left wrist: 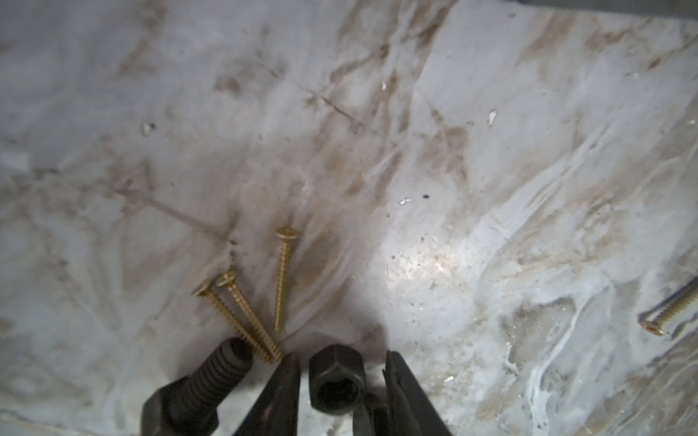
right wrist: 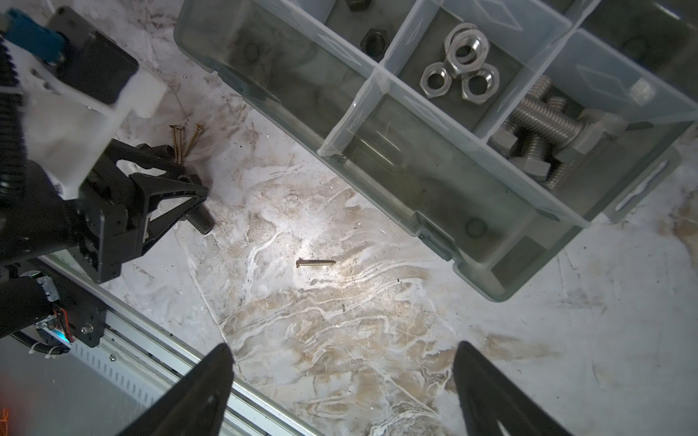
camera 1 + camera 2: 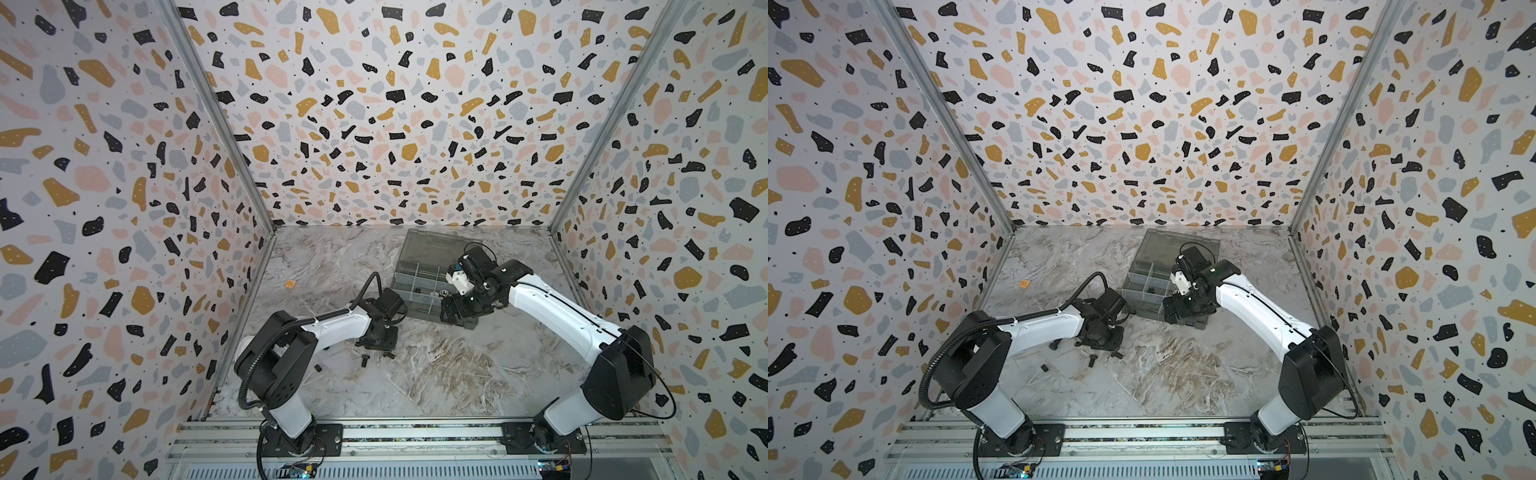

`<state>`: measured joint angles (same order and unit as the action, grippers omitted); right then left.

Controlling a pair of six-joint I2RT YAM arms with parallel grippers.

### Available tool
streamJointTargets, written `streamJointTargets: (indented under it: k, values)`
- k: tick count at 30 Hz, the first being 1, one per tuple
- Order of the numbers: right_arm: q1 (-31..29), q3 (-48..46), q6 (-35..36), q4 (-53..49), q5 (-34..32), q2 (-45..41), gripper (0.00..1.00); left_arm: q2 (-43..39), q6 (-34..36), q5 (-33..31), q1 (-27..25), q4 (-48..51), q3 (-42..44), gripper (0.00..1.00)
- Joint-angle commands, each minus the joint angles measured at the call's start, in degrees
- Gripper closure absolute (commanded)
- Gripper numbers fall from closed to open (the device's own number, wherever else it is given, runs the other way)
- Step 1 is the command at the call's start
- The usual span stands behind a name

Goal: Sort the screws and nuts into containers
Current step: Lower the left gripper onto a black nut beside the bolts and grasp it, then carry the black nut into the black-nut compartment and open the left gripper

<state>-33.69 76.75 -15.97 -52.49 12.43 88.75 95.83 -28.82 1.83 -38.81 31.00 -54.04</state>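
- Left gripper (image 1: 342, 360) stands part open, its jaws flanking a black nut (image 1: 336, 381) that lies flat on the table (image 1: 453, 188). A sliver of gap shows on one side, so nothing is clamped yet.
- Jaws bracket the nut's outer faces, probably because that gives the surest pinch on so small a piece.
- Close company crowds the pick: a black bolt (image 1: 200, 385) and three brass screws (image 1: 245, 308) lie just beside the nut.
- In both top views the organiser box (image 3: 419, 266) sits just right of centre, with the left gripper to its lower left, so the carry should be short.
- Right gripper (image 2: 343, 355) hangs wide open and empty beside the box, apparently waiting clear of the pick.
- Silver nuts (image 2: 459, 71) and silver bolts (image 2: 544, 128) are kept apart inside the box, which suggests each kind gets its own place.
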Motion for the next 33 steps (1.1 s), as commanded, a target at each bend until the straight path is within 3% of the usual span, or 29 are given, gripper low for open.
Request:
streamJointTargets:
  k: [1,18,26,33]
  values:
    - [0.21,-0.46,-0.07,-0.79,-0.16,-2.31,0.08,1.10,0.95,-0.79,0.01,-0.62,0.52,0.63]
    - [0.73,2.12,0.43,-1.78,-0.71,-1.30,0.08,0.62,3.42,-0.68,-0.02,4.52,-5.09,0.82]
    - [1.83,2.27,0.67,-1.56,-0.58,-1.72,0.08,1.04,6.36,-2.00,-0.04,11.54,-16.76,0.82]
    - [3.95,1.06,0.82,-1.21,-0.80,-3.47,0.08,8.90,9.85,-3.69,0.04,15.06,-31.15,0.82]
